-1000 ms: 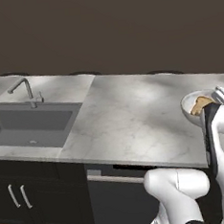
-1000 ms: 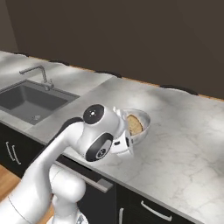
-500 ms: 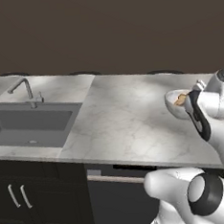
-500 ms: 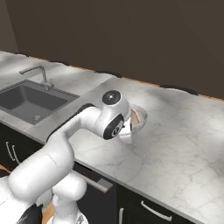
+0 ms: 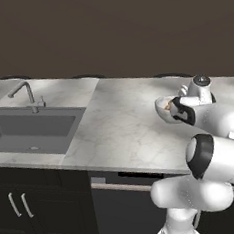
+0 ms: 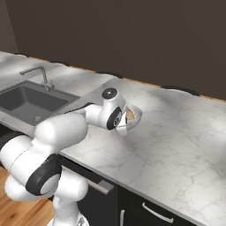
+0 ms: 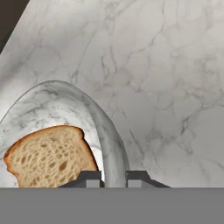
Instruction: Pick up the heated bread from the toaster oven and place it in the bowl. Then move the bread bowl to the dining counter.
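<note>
My gripper (image 7: pixel 114 177) is shut on the rim of the white-grey speckled bowl (image 7: pixel 103 127), with one finger inside it and one outside. The golden-brown heated bread (image 7: pixel 48 155) lies inside the bowl, its paler porous face toward the camera. In the base views the bowl (image 5: pixel 163 110) (image 6: pixel 135 115) hangs slightly tilted, low over the marbled dining counter (image 5: pixel 120 131) (image 6: pixel 176 132). The gripper (image 5: pixel 176 109) (image 6: pixel 124 126) grips its near side. I cannot tell whether the bowl touches the stone. A bit of bread (image 6: pixel 129 115) shows over the rim.
The dark inset sink (image 5: pixel 29 129) (image 6: pixel 28 99) with its curved faucet (image 5: pixel 25 92) (image 6: pixel 40 74) takes up the counter's left part. Dark cabinets (image 5: pixel 26 207) stand below the front edge. A dark wall rises behind the counter.
The arm has swung the bowl with the bread leftward and farther out over the counter, from the right edge of the left base view toward the middle. The grip on the rim has not changed.
</note>
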Motion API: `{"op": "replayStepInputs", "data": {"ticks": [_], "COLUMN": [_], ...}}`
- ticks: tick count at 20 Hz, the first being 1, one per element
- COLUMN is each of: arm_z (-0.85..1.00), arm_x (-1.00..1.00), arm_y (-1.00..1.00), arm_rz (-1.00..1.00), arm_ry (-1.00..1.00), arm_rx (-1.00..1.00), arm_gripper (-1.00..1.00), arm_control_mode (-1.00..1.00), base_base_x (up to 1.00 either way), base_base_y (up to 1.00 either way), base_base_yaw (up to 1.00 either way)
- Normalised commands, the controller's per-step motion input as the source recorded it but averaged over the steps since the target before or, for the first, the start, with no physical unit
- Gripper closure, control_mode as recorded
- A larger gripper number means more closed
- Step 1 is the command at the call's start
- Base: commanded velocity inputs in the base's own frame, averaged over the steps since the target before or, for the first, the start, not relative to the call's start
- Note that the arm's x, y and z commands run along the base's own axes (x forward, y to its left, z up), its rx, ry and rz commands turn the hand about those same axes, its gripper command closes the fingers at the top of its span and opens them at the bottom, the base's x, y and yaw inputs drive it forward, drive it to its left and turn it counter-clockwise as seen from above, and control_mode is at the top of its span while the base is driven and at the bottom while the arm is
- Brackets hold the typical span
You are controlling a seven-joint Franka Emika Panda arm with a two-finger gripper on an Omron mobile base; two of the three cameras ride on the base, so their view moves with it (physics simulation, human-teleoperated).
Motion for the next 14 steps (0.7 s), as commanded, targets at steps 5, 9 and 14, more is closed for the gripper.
{"op": "replayStepInputs", "data": {"ticks": [5,9,14], "arm_z": [-0.54,-0.24,0.07], "arm_x": [0.87,0.46,0.04], "arm_y": [0.11,0.01,0.00], "arm_rz": [0.00,0.00,0.00], "arm_ry": [-0.03,-0.07,0.00], "arm_rx": [-0.01,-0.02,0.00], "arm_gripper": [1.00,-1.00,-1.00], "arm_control_mode": [-1.00,-1.00,-1.00], "base_base_x": [0.00,0.00,0.00], "base_base_y": [0.00,0.00,0.00], "base_base_yaw": [0.00,0.00,0.00]}}
